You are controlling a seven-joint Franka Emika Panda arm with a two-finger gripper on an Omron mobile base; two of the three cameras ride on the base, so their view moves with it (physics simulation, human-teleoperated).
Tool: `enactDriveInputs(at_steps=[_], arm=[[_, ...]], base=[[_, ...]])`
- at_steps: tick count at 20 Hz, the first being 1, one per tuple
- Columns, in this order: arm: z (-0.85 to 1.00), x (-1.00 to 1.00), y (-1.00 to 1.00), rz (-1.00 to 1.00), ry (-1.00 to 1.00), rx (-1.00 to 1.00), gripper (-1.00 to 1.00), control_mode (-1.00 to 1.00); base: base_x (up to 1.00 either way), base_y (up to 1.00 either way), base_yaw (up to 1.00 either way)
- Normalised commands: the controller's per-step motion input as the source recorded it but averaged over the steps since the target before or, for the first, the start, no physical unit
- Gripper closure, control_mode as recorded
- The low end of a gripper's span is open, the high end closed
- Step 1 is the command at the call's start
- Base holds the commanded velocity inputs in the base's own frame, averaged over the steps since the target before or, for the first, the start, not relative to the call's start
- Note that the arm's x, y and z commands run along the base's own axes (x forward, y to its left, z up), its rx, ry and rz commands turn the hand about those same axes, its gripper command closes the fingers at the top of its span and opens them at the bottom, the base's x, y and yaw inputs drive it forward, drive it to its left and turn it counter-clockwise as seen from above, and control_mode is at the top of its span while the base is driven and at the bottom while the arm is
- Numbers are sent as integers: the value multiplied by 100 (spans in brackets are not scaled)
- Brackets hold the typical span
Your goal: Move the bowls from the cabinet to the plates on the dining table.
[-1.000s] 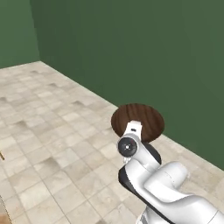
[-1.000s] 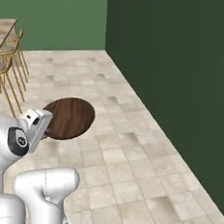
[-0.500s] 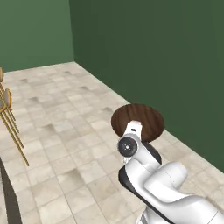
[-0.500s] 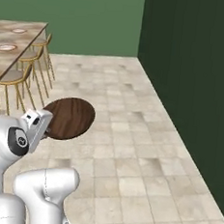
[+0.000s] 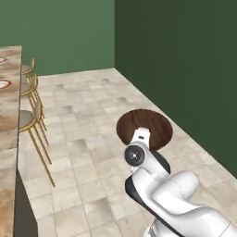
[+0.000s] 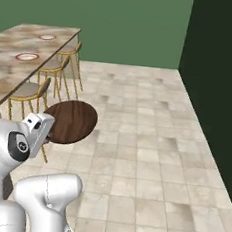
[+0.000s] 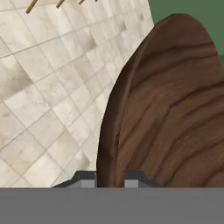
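Gripper (image 7: 110, 176): fingers pinched on the rim of the dark wooden bowl (image 5: 144, 128); the hand view shows the rim edge running down between the two tips.
Bowl: carried clear of the tiled floor (image 6: 150, 141), out ahead of the hand and off to the side of the dining table, not yet over it. In the right base view it hangs just beside the nearest stool (image 6: 30, 93).
Grip risk: hold is on a thin edge, with nearly the whole bowl cantilevered beyond the tips. Judged likely to pivot or slip if the base jolts or the arm swings fast.
Stools: a row of yellow-legged seats stands along the table's near edge, between bowl and tabletop. Judged collision hazard if the bowl travels low.
Dining table (image 6: 24, 44): long marbled top, farther off than the bowl.
Plates: nearer red-rimmed plate (image 6: 27, 56) mid-table, another plate (image 6: 47, 37) beyond it. Both look bare.
Placement risk: plates only slightly wider than the bowl, so an off-centre release could leave it tipped on the rim.
Wall (image 5: 185, 69): dark green, on the bowl's far side from the table; a wide swing could clip it.
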Motion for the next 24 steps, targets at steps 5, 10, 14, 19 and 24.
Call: enactDriveInputs(at_steps=[5, 10, 14, 19, 24], arm=[[0, 0, 0, 0, 0, 0, 100, 100], [0, 0, 0, 0, 0, 0, 100, 100], [0, 0, 0, 0, 0, 0, 100, 100], [0, 0, 0, 0, 0, 0, 100, 100], [0, 0, 0, 0, 0, 0, 100, 100]], base=[[100, -82, 34], [100, -96, 35], [100, -64, 39], [100, -41, 41], [100, -42, 42]])
